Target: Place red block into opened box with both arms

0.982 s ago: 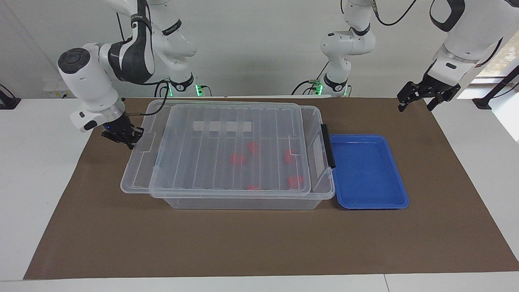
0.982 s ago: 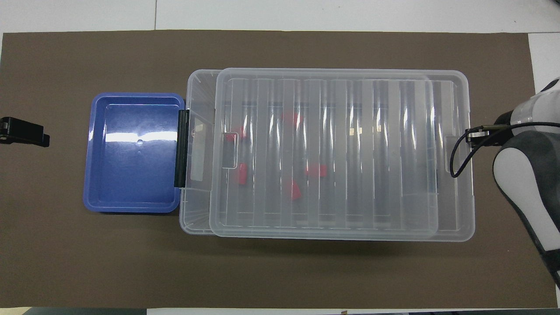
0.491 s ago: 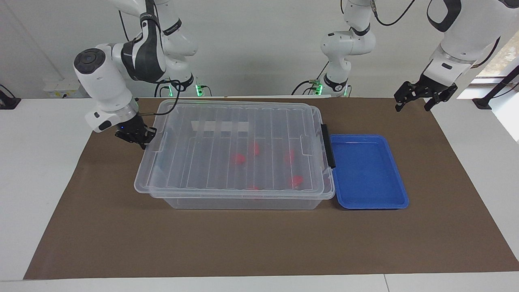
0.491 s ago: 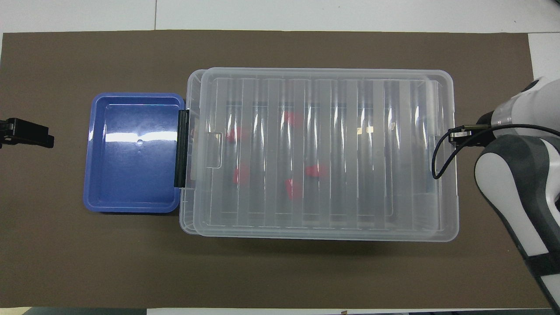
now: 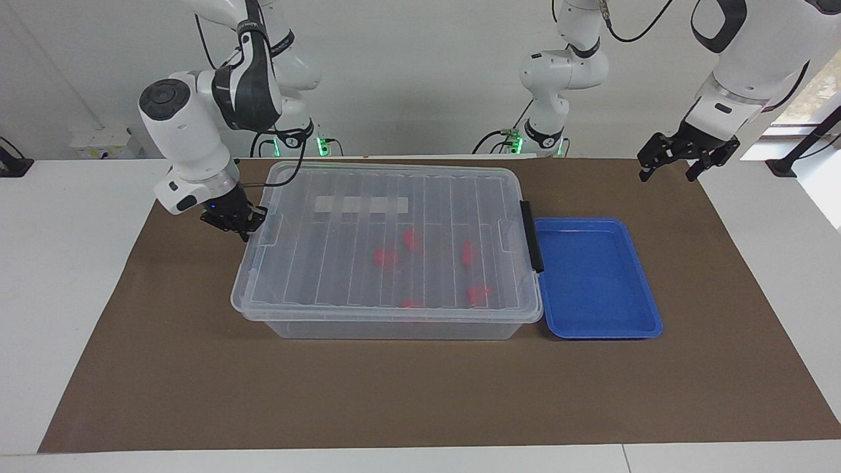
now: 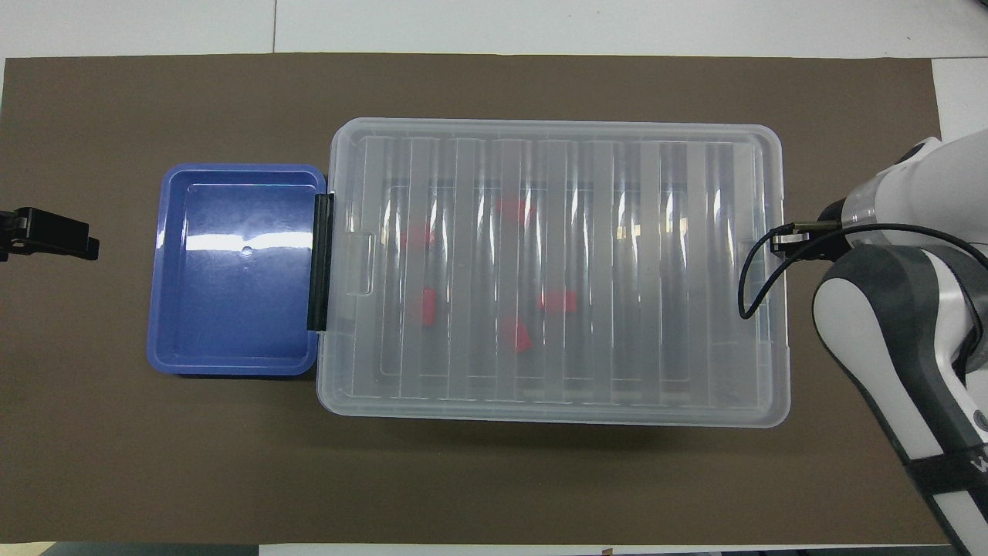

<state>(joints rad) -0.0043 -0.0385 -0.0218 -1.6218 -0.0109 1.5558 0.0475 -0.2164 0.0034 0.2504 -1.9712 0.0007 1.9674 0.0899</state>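
Note:
The clear box (image 5: pixel 394 328) stands mid-mat with its ribbed lid (image 5: pixel 341 263) lying over nearly all of it, overhanging slightly at the right arm's end. Several red blocks (image 5: pixel 386 257) lie inside and show through the lid (image 6: pixel 679 270); the red blocks (image 6: pixel 557 301) are scattered on the box floor. My right gripper (image 5: pixel 238 222) is at the lid's end tab, shut on its edge; in the overhead view its dark fingertips show beside the wrist. My left gripper (image 5: pixel 677 159) hangs open and holds nothing, over the mat's edge at the left arm's end. It shows again at the overhead view's edge (image 6: pixel 48 234).
A shallow blue tray (image 5: pixel 647 322) with nothing in it sits against the box's black handle (image 5: pixel 532 236) on the side toward the left arm. Brown mat (image 5: pixel 394 394) covers the table. The right arm's cable loops over the lid's end (image 6: pixel 752 278).
My right gripper has moved toward the left arm's end, taking the lid with it, so the lid has slid from an offset position to cover the box. The left arm has barely moved.

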